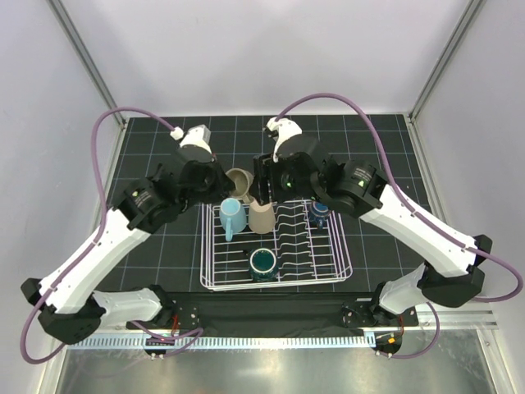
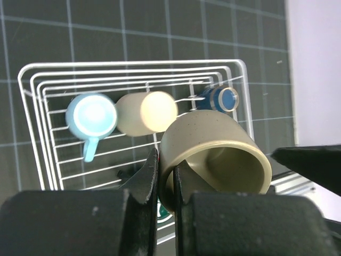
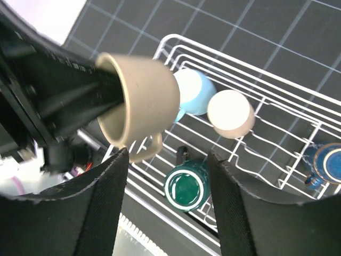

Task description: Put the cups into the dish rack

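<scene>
Left tool [image 2: 166,173] pinches speckled tan mug [image 2: 213,154] wall near white wire rack [image 2: 133,64].

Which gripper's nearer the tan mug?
Left. The left gripper is shut on the tan mug's rim. The right gripper is open, close beside the mug on its opposite side, not gripping it.

Black gridded table [image 1: 148,135], white dish rack [image 1: 330,256]
</scene>
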You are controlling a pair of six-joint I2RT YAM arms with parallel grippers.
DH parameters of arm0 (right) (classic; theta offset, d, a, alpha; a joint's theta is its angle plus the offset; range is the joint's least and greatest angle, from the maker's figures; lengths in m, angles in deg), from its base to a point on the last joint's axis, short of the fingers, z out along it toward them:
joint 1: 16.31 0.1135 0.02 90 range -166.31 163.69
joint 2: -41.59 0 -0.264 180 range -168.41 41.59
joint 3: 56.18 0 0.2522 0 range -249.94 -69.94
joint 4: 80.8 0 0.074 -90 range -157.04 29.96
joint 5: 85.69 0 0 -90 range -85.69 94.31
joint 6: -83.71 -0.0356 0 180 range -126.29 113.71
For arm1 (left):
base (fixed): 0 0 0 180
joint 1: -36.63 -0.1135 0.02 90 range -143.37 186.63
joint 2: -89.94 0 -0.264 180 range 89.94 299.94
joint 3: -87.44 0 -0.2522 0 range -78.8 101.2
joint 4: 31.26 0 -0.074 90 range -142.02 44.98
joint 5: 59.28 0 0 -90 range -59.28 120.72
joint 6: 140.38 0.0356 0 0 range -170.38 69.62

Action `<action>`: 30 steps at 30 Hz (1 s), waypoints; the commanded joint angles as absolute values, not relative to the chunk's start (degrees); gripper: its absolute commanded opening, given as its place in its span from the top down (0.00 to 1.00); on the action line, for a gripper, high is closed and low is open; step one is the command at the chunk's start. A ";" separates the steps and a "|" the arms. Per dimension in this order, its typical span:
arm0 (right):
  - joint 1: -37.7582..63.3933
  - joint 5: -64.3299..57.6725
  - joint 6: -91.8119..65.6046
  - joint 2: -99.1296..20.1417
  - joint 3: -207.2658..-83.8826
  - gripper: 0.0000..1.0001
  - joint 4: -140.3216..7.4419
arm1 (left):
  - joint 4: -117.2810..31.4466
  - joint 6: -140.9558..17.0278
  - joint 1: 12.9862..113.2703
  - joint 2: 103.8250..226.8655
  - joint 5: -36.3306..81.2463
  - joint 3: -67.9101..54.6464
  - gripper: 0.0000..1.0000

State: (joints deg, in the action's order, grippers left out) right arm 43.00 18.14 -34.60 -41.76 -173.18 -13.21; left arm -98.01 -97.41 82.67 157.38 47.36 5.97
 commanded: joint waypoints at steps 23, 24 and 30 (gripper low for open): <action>39.25 -22.40 -32.47 -34.44 -171.54 0.26 -38.55 | -57.86 -89.67 81.72 134.68 34.68 -5.06 1.00; 38.80 -23.19 -33.35 -34.61 -171.11 0.27 -39.17 | -57.24 -89.85 81.72 134.59 33.72 -4.97 1.00; 35.99 -30.75 -39.86 -35.75 -169.88 0.34 -43.74 | -53.82 -90.11 81.72 134.85 30.98 -6.02 1.00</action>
